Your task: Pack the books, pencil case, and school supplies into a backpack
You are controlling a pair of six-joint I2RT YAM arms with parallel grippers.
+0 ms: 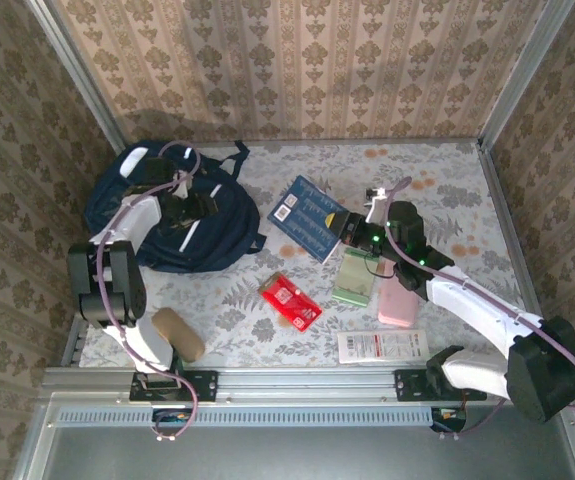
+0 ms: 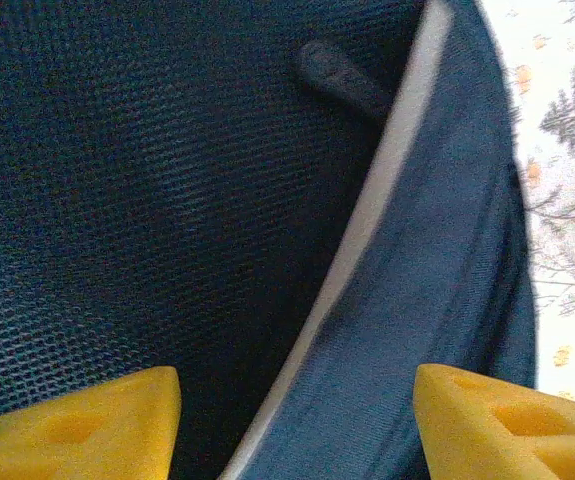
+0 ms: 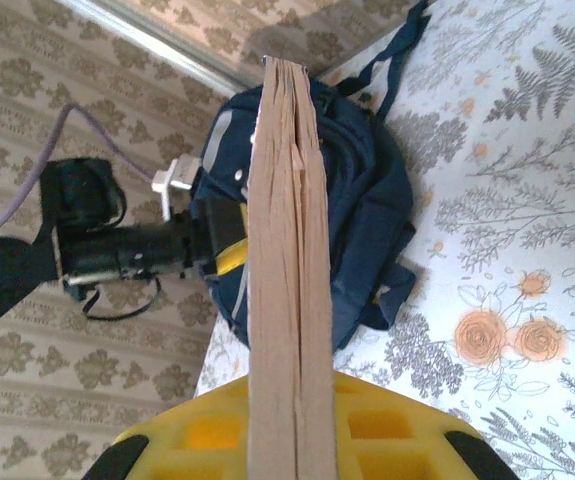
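Right of the backpack [image 1: 117, 212], the right gripper [image 1: 347, 232] pinches the dark blue book [image 1: 305, 215], held edge-on toward it; the left gripper [image 2: 295, 425] straddles the backpack's rim, fingers wide.

backpack [image 2: 167, 200]: matt woven cloth, coarse mesh panel. book [image 3: 282, 250] page edges: rough, matt paper. red packet [image 1: 290, 301]: glossy plastic film.

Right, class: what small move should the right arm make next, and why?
Probably carry the dark blue book left toward the backpack: the right gripper is shut on its page edge, and the left gripper stands open over the backpack's white-piped rim.
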